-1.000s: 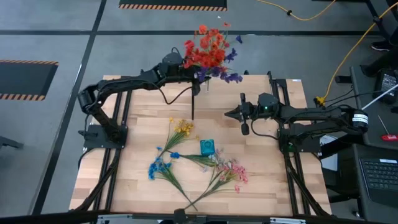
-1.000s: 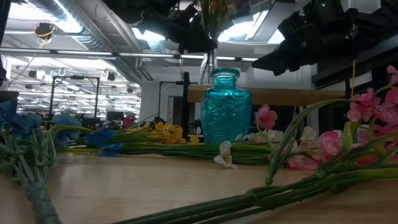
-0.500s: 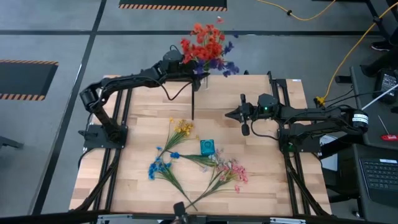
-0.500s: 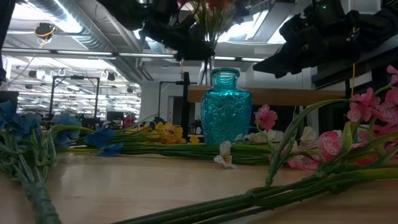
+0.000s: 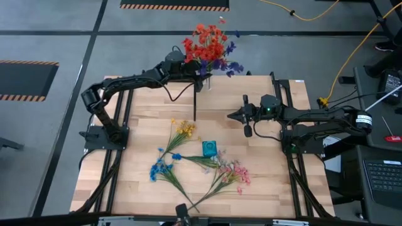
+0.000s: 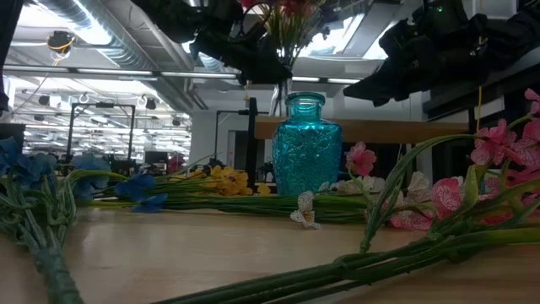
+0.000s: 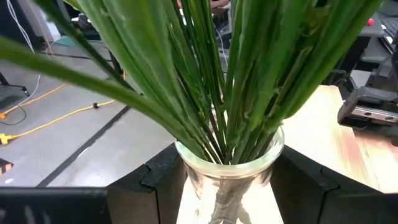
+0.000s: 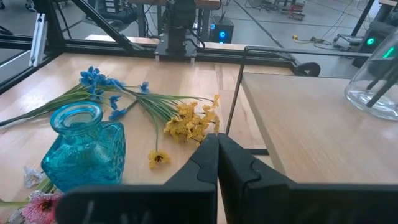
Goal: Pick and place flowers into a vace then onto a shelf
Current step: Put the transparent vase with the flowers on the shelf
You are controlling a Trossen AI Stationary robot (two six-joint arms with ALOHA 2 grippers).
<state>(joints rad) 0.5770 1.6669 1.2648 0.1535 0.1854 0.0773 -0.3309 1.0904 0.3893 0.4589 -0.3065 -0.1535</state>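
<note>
- Already, one bouquet of red, orange and purple artificial flowers [image 5: 209,49] is seen standing in a clear glass vase [image 7: 229,174], which is pinched between the spread fingers of the left gripper [image 7: 227,186].
- That vase is carried at the far edge of the raised light-wood shelf board [image 8: 311,124]; whether its base is resting on the board or is just above it cannot be told from the high view.
- So the first half of the task is judged to be done for this bunch, and the placing on the shelf is judged to be nearly finished (release not yet made).
- Left on the larger light-wood tabletop [image 5: 138,182] are loose stems: a yellow flower bunch [image 5: 184,130], a blue flower bunch [image 5: 161,168] and a pink and white flower bunch [image 5: 233,174].
- A small turquoise patterned glass bottle vase [image 5: 209,149] stands upright among them, with no stems seen in it.
- The right gripper [image 5: 248,130] is held over the table beside the shelf, its fingers pressed together on nothing.
- In the low view the arms are cut off at the top and the clear vase shows above and to the left of the turquoise one's neck.
- In the left wrist view the blooms are out of frame; only green stalks are shown.
</note>
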